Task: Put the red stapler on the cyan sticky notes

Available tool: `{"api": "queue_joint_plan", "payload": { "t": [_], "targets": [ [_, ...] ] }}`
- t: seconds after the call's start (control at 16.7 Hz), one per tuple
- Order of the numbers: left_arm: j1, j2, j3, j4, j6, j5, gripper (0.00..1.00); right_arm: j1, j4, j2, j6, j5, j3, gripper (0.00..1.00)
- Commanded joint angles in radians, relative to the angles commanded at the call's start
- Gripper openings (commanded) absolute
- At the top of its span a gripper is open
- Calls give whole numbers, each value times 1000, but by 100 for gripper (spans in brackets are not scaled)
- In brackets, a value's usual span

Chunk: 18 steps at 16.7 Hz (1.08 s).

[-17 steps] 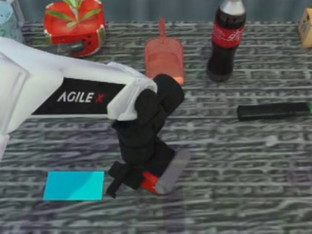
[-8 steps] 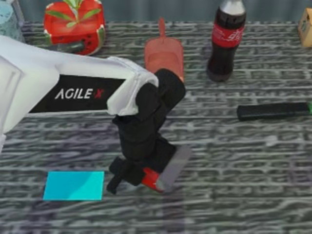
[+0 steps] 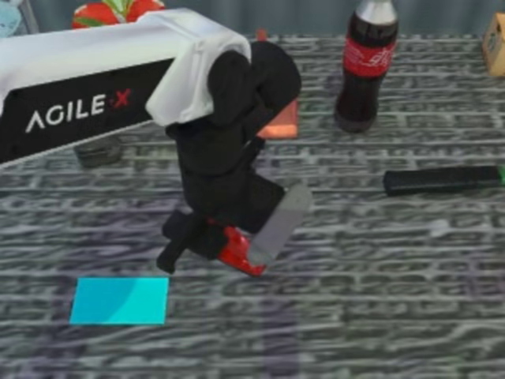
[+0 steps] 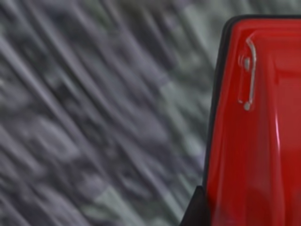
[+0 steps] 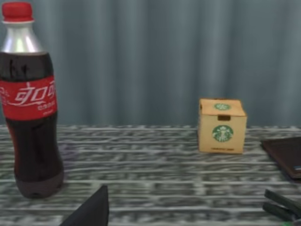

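Observation:
The red stapler (image 3: 237, 249), glossy red with a grey strip along one side, hangs tilted above the middle of the table, and my left gripper (image 3: 215, 241) is shut on it. In the left wrist view the stapler (image 4: 256, 132) fills one side, with a dark fingertip (image 4: 197, 213) pressed against it. The cyan sticky notes (image 3: 120, 300) lie flat near the front left, down and to the left of the gripper, with nothing on them. My right arm is out of the top view; only a dark tip (image 5: 91, 212) shows in its wrist view.
A cola bottle (image 3: 364, 63) stands at the back, right of a salmon-pink scoop (image 3: 278, 120) half hidden by my arm. A black pen (image 3: 442, 180) lies at the right. The strawberry box (image 3: 110, 11) and a tan coffee-logo box (image 5: 222, 125) sit at the back corners.
My left arm has risen and swung toward the back with the stapler, which is now off the table and looks larger. The cyan pad has not moved.

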Motion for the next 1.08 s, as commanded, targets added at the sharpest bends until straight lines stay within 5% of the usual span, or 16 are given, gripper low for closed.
{"api": "queue_joint_plan", "payload": {
  "t": [0.6,0.84,1.08],
  "targets": [
    [-5,-2,11,-35,-97,-16,0,0,0,0,0,0,0,100],
    [3,0,19,-90,-364,-49,0,0,0,0,0,0,0,100],
    [30,-13,5,-143,-799,-82,0,0,0,0,0,0,0,100]
  ]
}}
